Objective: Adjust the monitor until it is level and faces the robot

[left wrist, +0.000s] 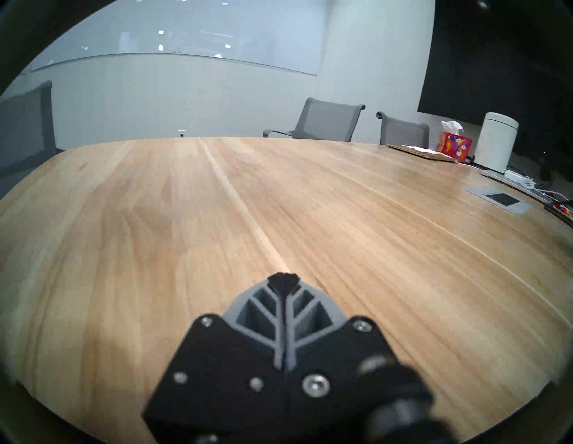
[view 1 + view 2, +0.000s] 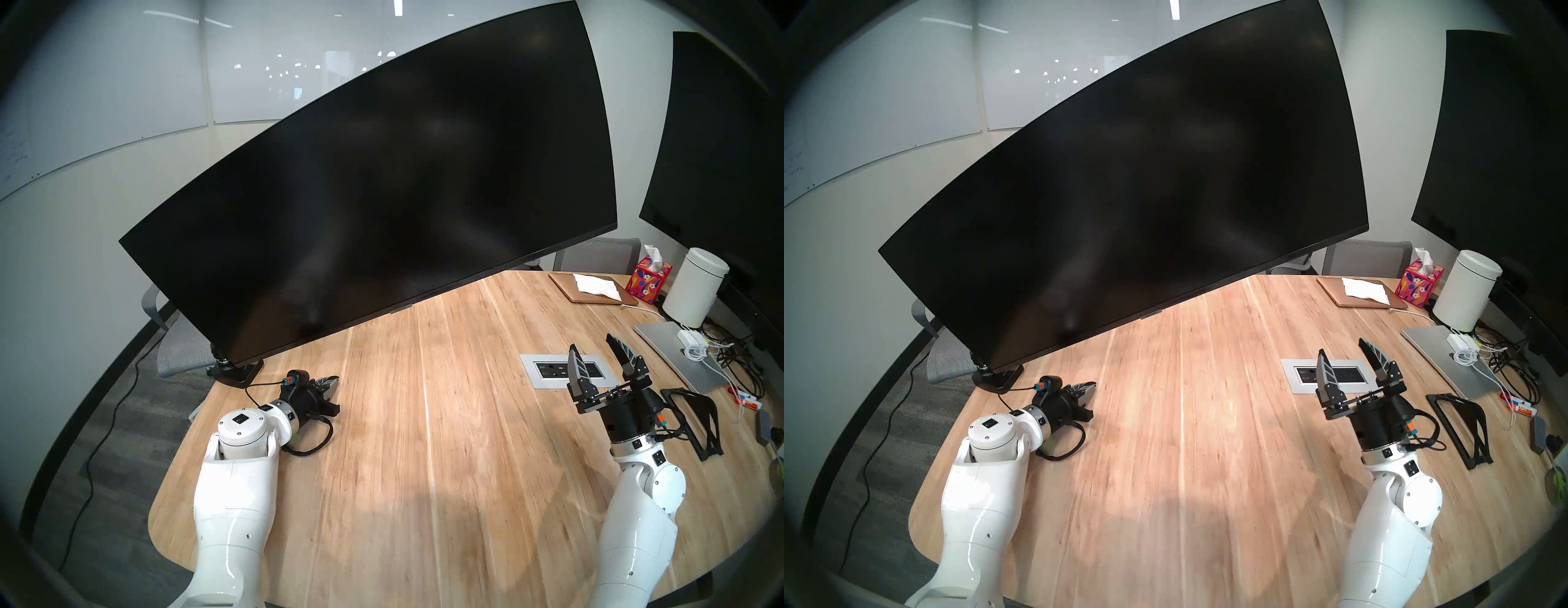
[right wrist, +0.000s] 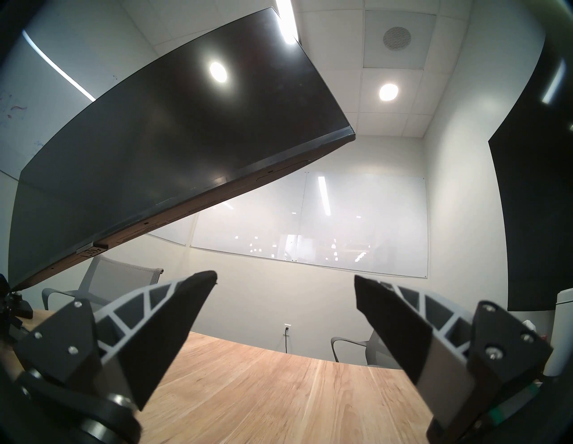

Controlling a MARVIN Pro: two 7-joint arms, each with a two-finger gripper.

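Observation:
The monitor is a very wide curved black screen, tilted steeply: its left end hangs low by the clamp base and its right end rides high. A small tab marks its bottom centre. My left gripper lies low over the wooden table, shut and empty, below the monitor's lower left corner. My right gripper is raised over the table's right side, open and empty, pointing up toward the monitor's right half.
A larger flat black screen stands at the right. Below it sit a white canister, a tissue box, a silver laptop, tangled cables and a black stand. A power outlet panel is set into the table. Grey chairs ring it.

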